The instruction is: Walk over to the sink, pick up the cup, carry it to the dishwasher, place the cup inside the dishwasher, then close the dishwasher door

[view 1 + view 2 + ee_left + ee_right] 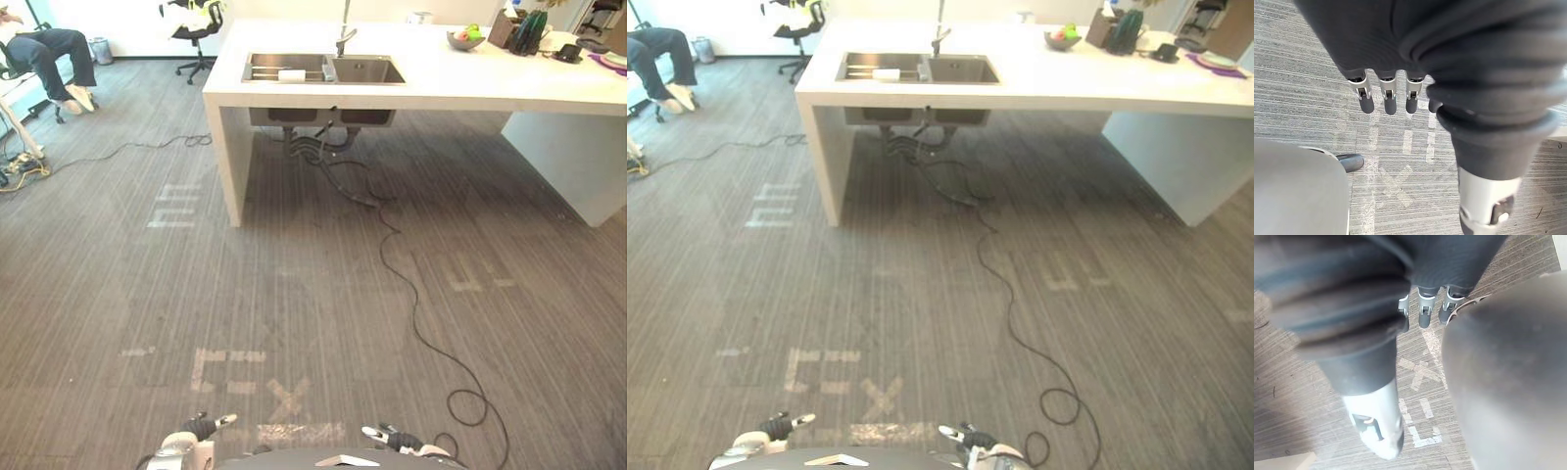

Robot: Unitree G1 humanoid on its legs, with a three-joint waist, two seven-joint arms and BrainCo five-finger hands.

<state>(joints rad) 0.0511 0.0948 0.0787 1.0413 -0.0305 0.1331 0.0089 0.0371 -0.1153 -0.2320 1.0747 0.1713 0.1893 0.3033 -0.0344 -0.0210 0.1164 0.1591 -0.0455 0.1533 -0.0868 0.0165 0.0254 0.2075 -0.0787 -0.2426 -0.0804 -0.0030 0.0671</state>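
A steel double sink [368, 70] is set in a white counter [460, 86] several steps ahead, with a faucet [345, 39] behind it. A small white object [291, 74] lies on the rack in the sink's left basin; I cannot tell whether it is the cup. My left hand [201, 428] and right hand [392, 437] hang low at the bottom edge, over the carpet. In the wrist views the left hand's fingers [1388, 95] and the right hand's fingers [1425, 313] are straight and hold nothing.
A black cable [411, 304] runs from under the sink across the carpet and ends in a loop at lower right. A person's legs [54, 59] and an office chair [193, 29] are at the far left. A fruit bowl [465, 37] and other items stand on the counter's right.
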